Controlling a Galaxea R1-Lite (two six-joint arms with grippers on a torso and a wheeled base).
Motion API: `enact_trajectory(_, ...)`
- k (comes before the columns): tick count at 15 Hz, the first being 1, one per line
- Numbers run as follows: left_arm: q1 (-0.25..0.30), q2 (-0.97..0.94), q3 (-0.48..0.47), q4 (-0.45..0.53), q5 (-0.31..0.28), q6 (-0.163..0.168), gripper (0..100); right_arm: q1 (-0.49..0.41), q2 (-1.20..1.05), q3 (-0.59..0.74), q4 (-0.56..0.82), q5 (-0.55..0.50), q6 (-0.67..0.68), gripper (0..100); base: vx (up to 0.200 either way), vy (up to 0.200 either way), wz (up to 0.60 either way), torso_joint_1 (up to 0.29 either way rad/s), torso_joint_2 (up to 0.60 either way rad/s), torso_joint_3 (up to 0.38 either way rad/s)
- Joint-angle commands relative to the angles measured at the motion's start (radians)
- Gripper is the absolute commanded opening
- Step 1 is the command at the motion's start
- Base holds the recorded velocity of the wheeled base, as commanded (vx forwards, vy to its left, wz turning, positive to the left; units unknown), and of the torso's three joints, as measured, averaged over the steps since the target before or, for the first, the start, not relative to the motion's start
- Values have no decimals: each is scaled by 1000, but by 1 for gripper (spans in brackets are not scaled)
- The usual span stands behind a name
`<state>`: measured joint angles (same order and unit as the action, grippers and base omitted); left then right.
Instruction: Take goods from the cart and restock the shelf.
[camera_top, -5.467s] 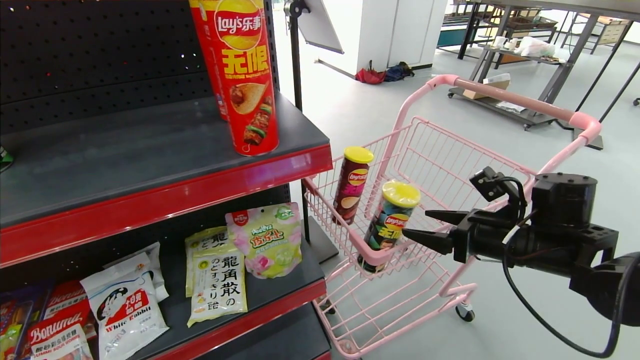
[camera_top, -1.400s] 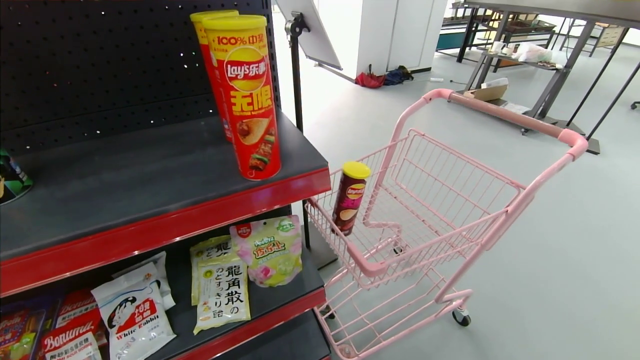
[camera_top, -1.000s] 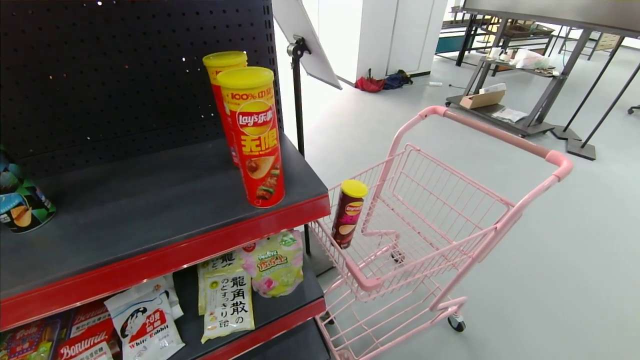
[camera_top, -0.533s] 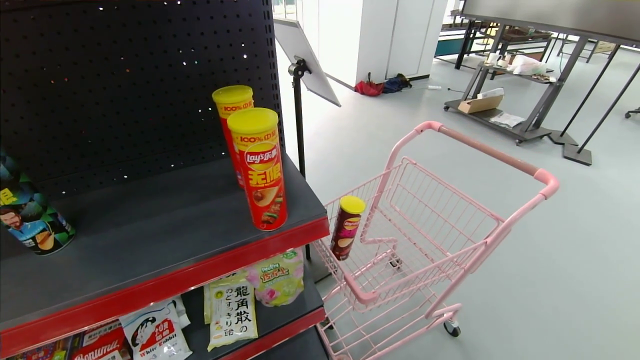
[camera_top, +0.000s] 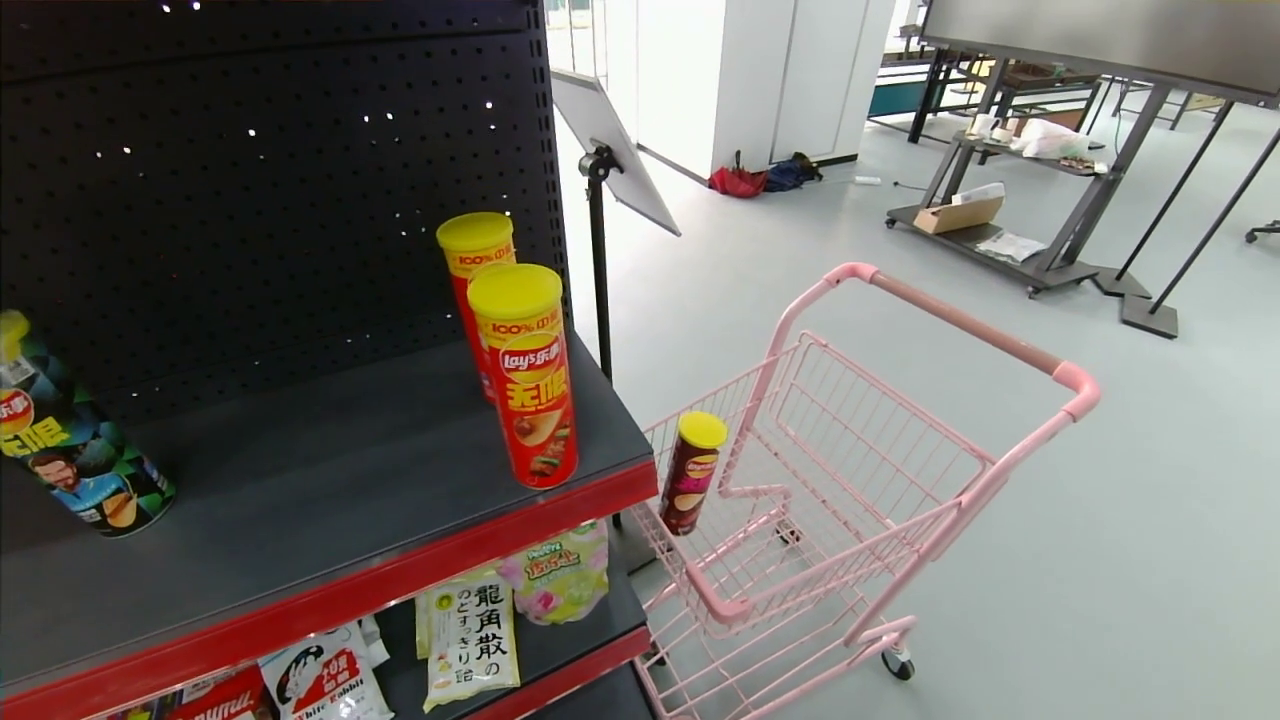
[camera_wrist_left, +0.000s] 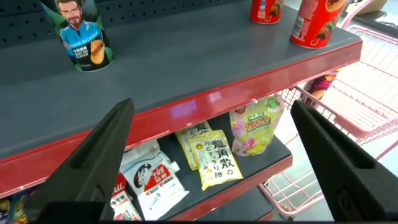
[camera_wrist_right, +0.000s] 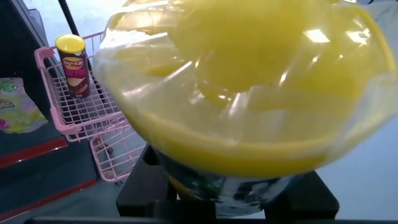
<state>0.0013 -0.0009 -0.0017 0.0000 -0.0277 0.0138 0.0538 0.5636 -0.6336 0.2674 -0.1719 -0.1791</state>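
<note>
The can (camera_wrist_right: 249, 93) that stood in the cart (camera_top: 960, 325) a moment ago is now clamped in the right claw (camera_wrist_right: 227, 190). A maroon can (camera_top: 690, 475) remains in the cart beyond it. The left claw (camera_wrist_left: 210, 109) hangs wide open just before the shelf (camera_wrist_left: 186, 68), where red cans (camera_top: 525, 375) stand. The pick looks done; placing on the shelf comes next.

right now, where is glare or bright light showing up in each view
Head view: pinpoints of light through the pegboard holes; left wrist view: a pale sheen on the shelf's red edge; right wrist view: white glints across the yellow lid of the can.
</note>
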Motion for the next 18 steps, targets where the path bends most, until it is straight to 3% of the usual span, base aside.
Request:
enact_trajectory(1, 0, 1, 0, 2, 0, 0, 100, -3, 13, 3, 1, -4, 0, 0, 0, 0, 0, 66, -207, -100)
enact_trajectory(13, 2, 1, 0, 2, 0, 0, 100, -3, -2, 17, 1, -1, 1, 0, 0, 0, 600, 10, -9, -5)
enact_trajectory(18, 0, 1, 0, 2, 0, -2, 100, -14, -192, 129, 1, -1, 6, 0, 0, 0, 0, 0, 0, 0)
